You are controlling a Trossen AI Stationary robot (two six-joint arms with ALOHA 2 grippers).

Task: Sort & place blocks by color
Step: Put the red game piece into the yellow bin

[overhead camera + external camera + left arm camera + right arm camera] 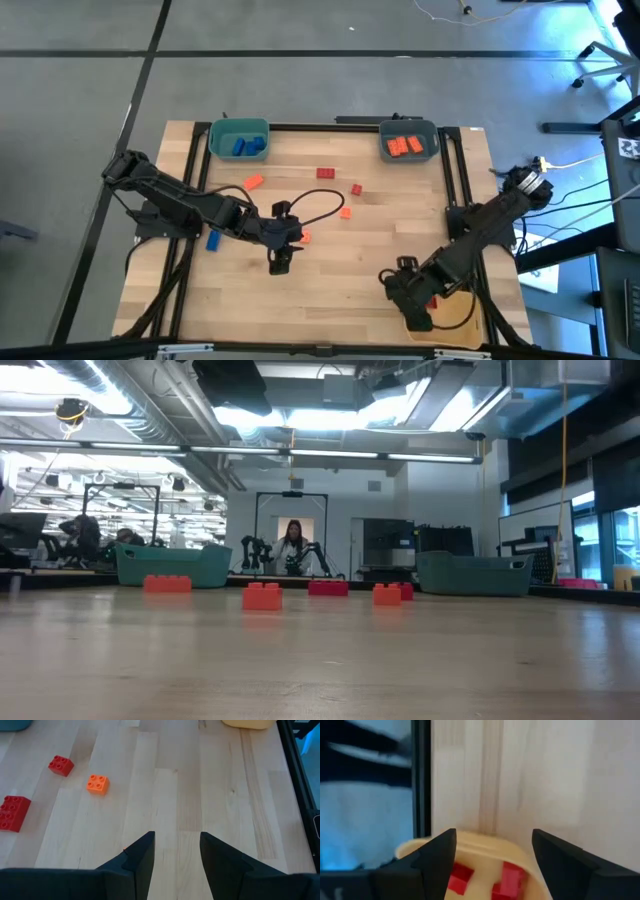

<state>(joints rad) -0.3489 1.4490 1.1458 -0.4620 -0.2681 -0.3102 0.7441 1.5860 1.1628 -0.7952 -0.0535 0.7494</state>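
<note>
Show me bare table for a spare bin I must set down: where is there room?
Free: the wood between the left gripper and right gripper, and the strip between the teal bin and grey-blue bin. Crowded: mid-table, where red blocks and orange blocks lie scattered.

The left arm reaches from the table's left edge toward the middle, bent at the elbow, its wrist turned down so that the left gripper (281, 258) hangs well above the tabletop at mid-table. Its two dark fingers (141, 854) stand apart with nothing between them. The right arm folds back to the near right corner, where the right gripper (413, 303) points down, fingers (438, 854) spread wide and empty.
</note>
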